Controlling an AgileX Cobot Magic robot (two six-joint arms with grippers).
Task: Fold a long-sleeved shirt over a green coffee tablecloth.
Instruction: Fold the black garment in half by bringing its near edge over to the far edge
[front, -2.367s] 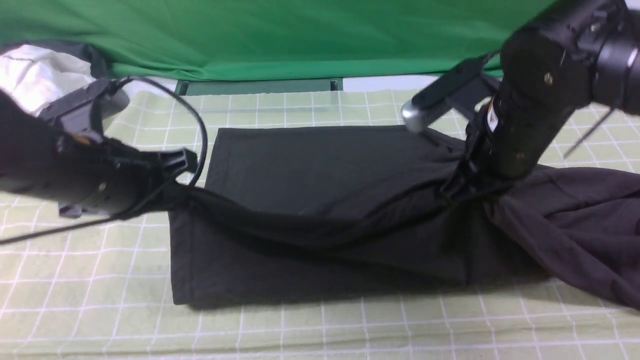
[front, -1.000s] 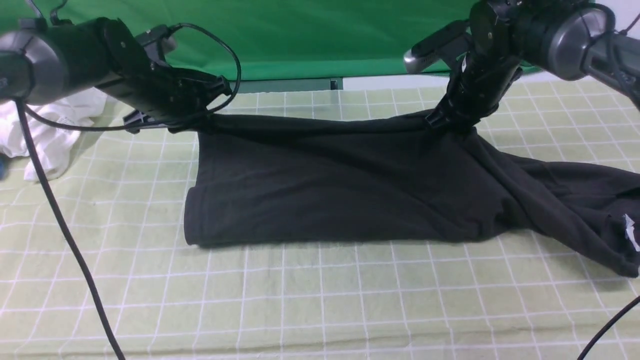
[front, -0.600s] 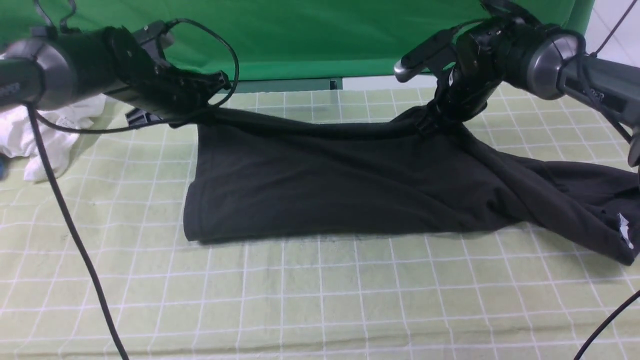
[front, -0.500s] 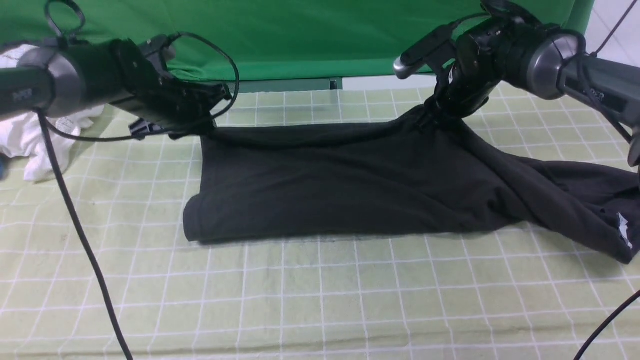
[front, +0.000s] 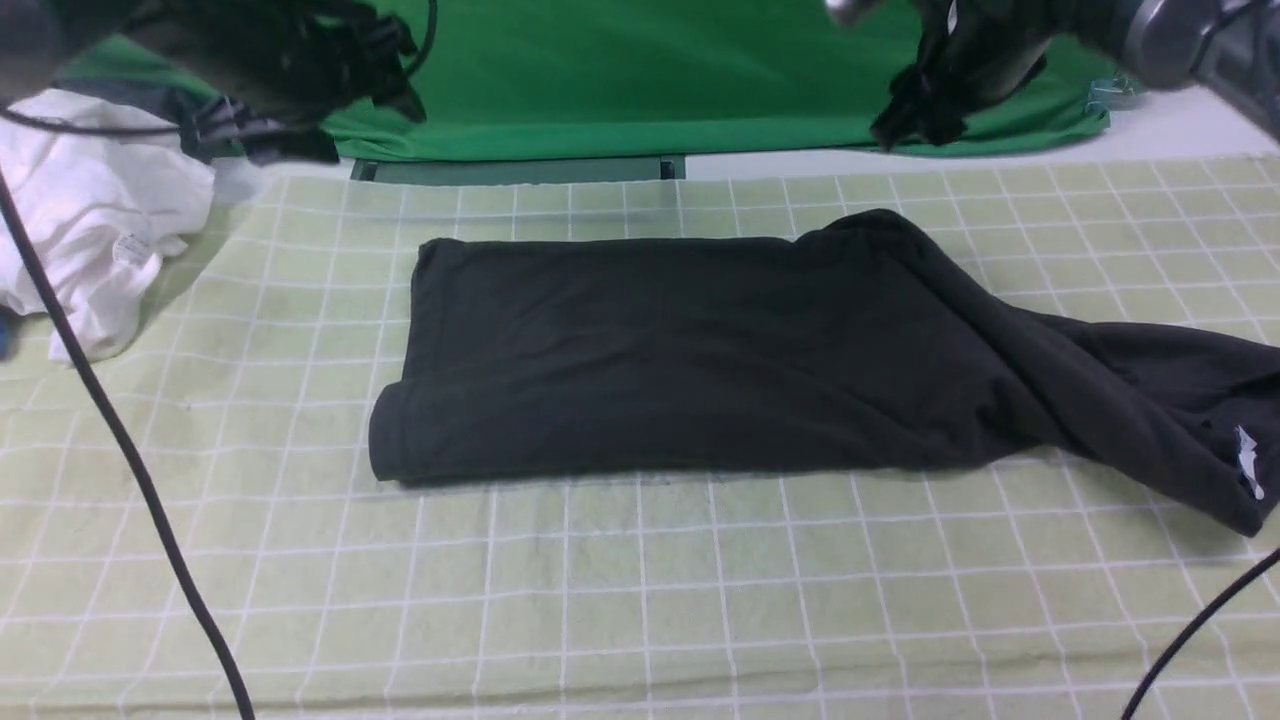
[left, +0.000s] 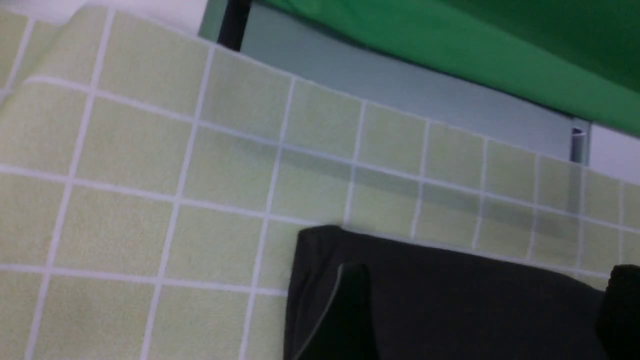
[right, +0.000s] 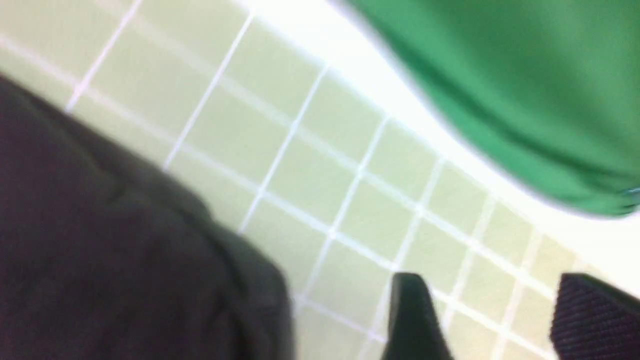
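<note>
Front view: the large, very dark charcoal-green soft long-sleeved shirt (front: 640, 360) lies as a folded band across the middle of the wide pale yellow-green, white-gridded coffee tablecloth (front: 640, 600). Its right part trails loose toward the right edge, with a scrap of white print showing. The left gripper (front: 395, 70) and right gripper (front: 910, 120) hang high over the far edge, well apart from the shirt.

Left wrist view: the fingers (left: 350, 305) are spread and hold nothing. The shirt's far left corner lies flat below them.

Right wrist view (blurred): the fingers (right: 410, 320) are apart over bare grid, with the shirt's raised hump beside them.

Judgement: this looks like clearing off from a laid fold. Rise straight so that no fabric snags. Then take the trailing right part by its outer edge, carry it level over the band and match the far edges. Flatten the hump first, or it may bunch.
</note>
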